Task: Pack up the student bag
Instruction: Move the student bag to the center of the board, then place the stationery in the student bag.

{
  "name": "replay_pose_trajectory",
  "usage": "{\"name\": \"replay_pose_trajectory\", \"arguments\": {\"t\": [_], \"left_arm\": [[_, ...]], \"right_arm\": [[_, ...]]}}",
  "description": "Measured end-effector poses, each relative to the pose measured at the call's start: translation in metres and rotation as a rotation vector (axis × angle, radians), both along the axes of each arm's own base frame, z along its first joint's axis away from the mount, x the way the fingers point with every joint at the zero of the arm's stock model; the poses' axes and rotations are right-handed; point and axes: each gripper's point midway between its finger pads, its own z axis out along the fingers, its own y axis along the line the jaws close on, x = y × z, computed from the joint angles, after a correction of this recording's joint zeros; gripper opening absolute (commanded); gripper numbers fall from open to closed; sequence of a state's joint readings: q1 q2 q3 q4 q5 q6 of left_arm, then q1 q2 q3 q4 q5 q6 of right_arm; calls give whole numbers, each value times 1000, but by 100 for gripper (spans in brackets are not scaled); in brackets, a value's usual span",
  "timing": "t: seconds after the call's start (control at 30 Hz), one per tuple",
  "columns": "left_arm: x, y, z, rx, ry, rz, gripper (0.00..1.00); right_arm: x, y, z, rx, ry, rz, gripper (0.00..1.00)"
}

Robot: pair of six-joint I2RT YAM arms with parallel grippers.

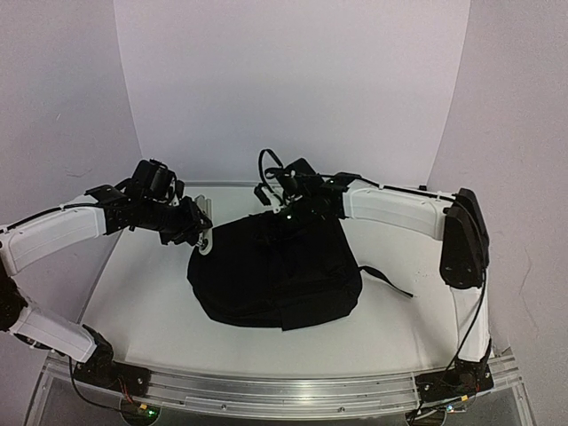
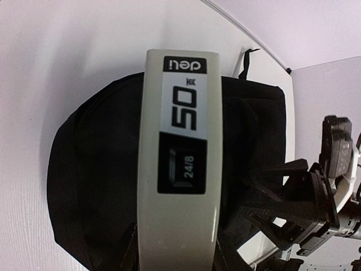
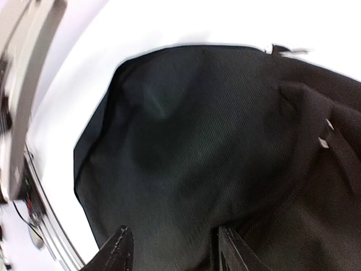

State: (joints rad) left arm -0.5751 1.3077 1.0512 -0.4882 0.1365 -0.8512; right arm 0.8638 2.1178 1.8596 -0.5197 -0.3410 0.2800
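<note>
From the top view, the student bag [image 1: 275, 275] lies slumped flat in the middle of the tabletop [image 1: 133, 302], one strap [image 1: 388, 280] trailing off to its right; the left fingers [image 1: 188, 224] hang at its far left edge, closed on a pale stapler [image 1: 205, 232]; the right fingers [image 1: 286, 211] sit over its far edge, and whether they touch cloth I cannot tell from here.

Through the left wrist, the stapler [image 2: 177, 169] fills the centre, lengthwise and label up, with the bag [image 2: 90, 169] spread beneath it; my own fingers are hidden behind the stapler, so I take the grip from its hanging clear of the cloth; the other arm's black wrist looms close on the right.

Through the right wrist, both fingers [image 3: 117, 253] stand apart with nothing between them, only black fabric [image 3: 197, 141] below; I see a raised cloth edge with a zip pull and a dark gap beside it, and the left margin is blurred.

My worries from here: with the right fingers holding nothing, the opening may lie slack or shut, so a stapler let go now could land on the outside and slide onto the tabletop; the two wrists are near each other at the far edge, so a careless reach could knock them together; a push against soft fabric could shove the whole bag sideways.
</note>
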Motion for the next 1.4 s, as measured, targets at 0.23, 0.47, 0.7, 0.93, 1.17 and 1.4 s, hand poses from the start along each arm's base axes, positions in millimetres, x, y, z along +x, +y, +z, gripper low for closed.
{"name": "replay_pose_trajectory", "arguments": {"t": [0.23, 0.47, 0.7, 0.93, 1.17, 1.4], "left_arm": [[-2, -1, 4, -20, 0, 1, 0], [-2, -2, 2, -27, 0, -5, 0], [-3, -1, 3, -32, -2, -1, 0], [-6, 1, -3, -30, 6, 1, 0], [-7, 1, -6, -31, 17, 8, 0], [-6, 0, -4, -40, 5, 8, 0]], "right_arm": [[-6, -47, 54, -51, -222, -17, 49], [12, -72, 77, -105, -385, -109, 39], [25, -73, 15, -247, -345, -129, 36], [6, -60, -16, -295, -292, -86, 38], [-10, -41, -22, -286, -272, -67, 48], [-12, -39, -33, -316, -270, -71, 48]]}}
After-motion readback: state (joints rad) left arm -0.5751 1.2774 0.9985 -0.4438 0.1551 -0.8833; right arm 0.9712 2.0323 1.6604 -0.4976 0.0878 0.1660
